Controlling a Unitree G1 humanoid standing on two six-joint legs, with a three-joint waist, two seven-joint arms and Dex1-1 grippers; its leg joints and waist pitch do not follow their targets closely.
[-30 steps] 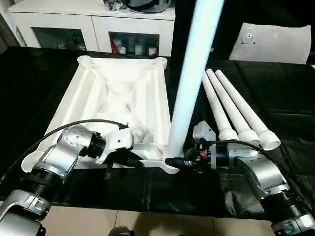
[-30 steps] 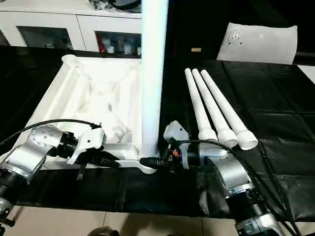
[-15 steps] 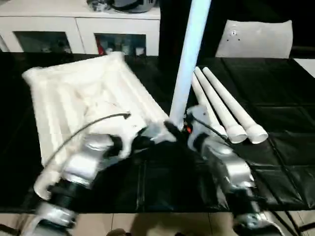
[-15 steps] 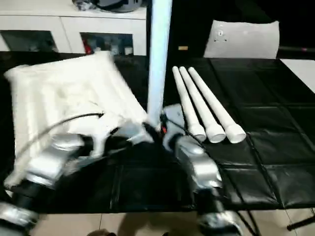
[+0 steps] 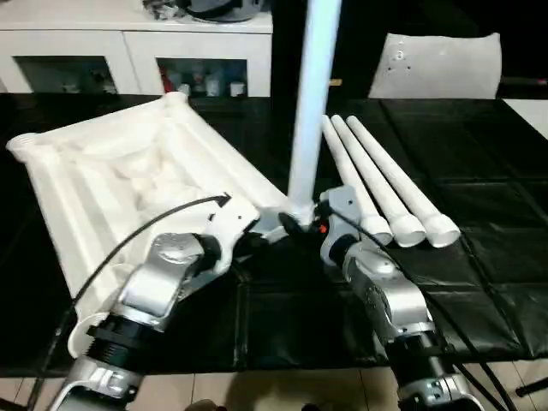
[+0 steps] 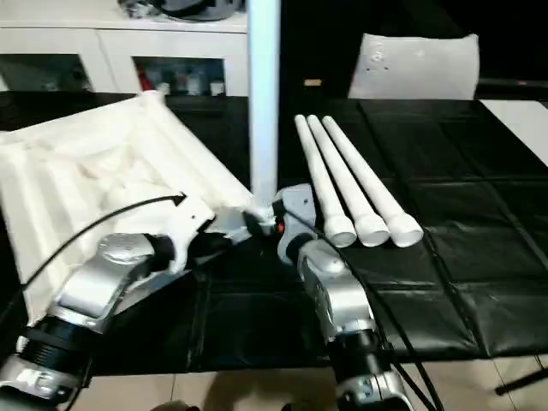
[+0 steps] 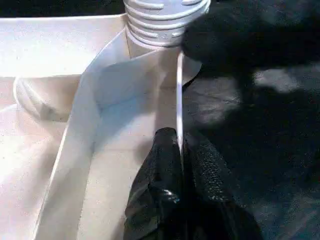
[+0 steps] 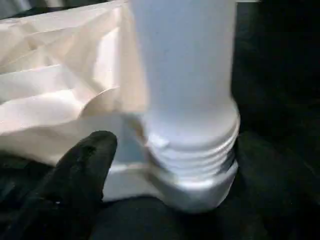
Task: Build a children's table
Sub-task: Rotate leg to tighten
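Observation:
The children's table top lies ribbed side up on the left of the black mat, turned at an angle. One white leg stands upright in its near right corner socket, threads showing at the base. Three more legs lie side by side to the right. My left gripper is shut on the top's thin rim just beside that socket. Against the upright leg's base sits my right gripper, open; its one visible finger stands off from the leg.
A white glass-door cabinet runs along the back. A flat white sheet with a round fitting leans at the back right. The black mat ends at a pale floor strip in front.
The table top has swung round with the upright leg, its far end going left. My right gripper's jaws have widened off the leg's base. The camera has also shifted.

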